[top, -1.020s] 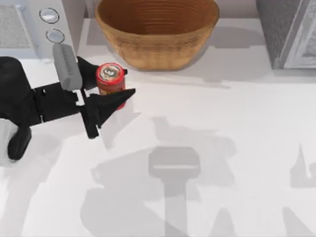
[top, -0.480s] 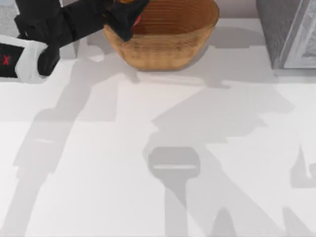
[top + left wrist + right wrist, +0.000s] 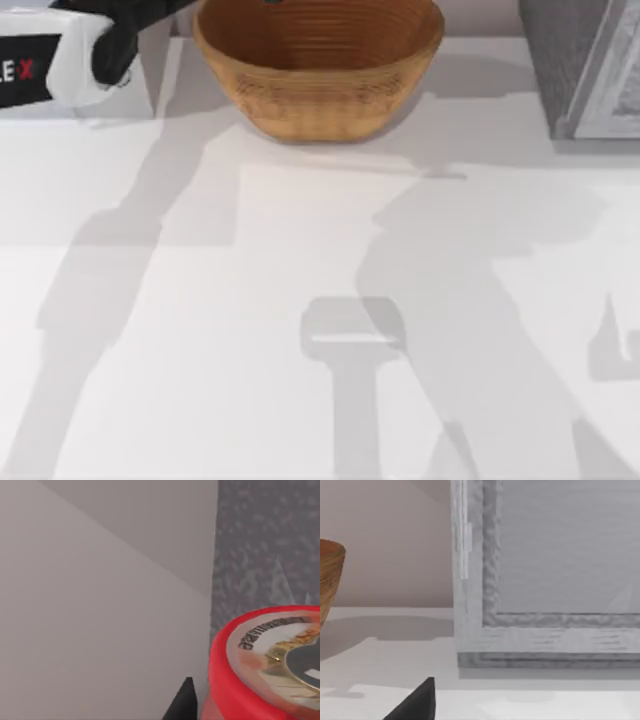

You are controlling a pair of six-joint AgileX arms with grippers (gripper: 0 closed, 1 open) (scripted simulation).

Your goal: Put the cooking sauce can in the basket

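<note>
Beside left fingers, can w/ basket rim unobstructed.

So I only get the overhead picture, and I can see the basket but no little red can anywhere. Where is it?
Observer: The left wrist view has the cooking sauce can right up against the camera, next to a black fingertip.
Operator: Is it sitting on the table?
Observer: No. Behind it are a bare wall and a speckled grey panel, so the left gripper is holding it in the air.
Operator: And the other arm?
Observer: Its wrist view faces a grey cabinet, with the edge of the basket off to one side.
</note>
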